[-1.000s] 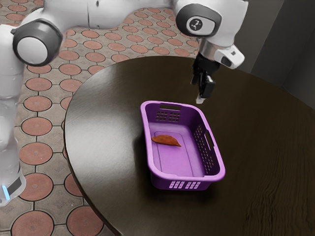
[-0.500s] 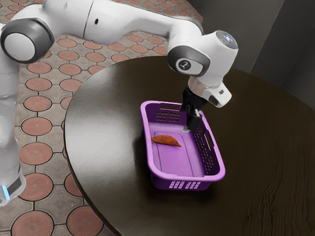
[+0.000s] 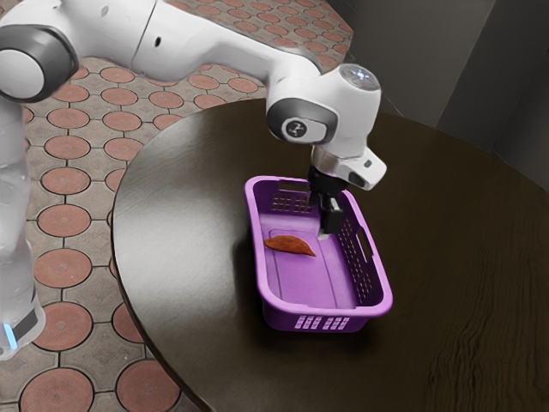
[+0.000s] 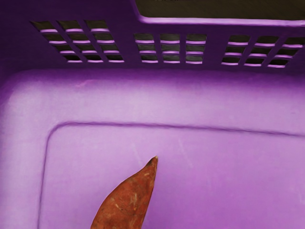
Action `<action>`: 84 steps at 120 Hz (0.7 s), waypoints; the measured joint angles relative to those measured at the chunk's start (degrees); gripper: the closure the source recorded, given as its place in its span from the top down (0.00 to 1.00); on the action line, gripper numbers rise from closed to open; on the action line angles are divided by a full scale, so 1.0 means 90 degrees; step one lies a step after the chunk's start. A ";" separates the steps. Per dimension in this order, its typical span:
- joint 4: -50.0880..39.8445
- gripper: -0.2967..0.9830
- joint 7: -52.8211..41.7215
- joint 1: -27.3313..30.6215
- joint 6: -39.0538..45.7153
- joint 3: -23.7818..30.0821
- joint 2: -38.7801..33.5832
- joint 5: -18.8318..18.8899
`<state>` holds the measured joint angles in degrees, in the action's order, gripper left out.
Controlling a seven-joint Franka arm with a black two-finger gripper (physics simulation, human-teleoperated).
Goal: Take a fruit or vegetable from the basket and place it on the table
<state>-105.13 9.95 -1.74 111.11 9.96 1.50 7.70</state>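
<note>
nearest, the purple basket [image 3: 326,312] sits on the dark table [image 3: 184,257], its pierced walls standing all around the reddish-brown sweet potato [image 3: 290,246] lying on its bottom. just past that, the gripper [image 3: 324,230] hangs down into the basket, whether open or closed i cannot tell. the arm [image 3: 206,43] bears a round emblem [image 3: 296,129] too small to read, with tiled floor [image 3: 64,267] and grey wall [image 3: 412,56] farther off.

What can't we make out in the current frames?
Sweet potato, one end: wrist view, cut off by the lower edge.
Basket, part of the far corner: exterior view, behind the gripper.
Gripper, open or shut: exterior view, too small.
Table, near edge: exterior view, partly cut off by the bottom edge.
</note>
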 joint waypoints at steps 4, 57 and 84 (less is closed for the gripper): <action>-0.0035 0.77 0.0010 -0.0026 0.0047 -0.0001 -0.0007 -0.0019; -0.0252 0.77 0.0157 -0.0351 0.0196 -0.0476 -0.0025 -0.0448; -0.0255 0.77 0.0195 0.0041 0.0214 -0.0594 -0.0021 -0.0875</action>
<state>-107.43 11.71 -1.37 113.04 4.61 1.30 -0.18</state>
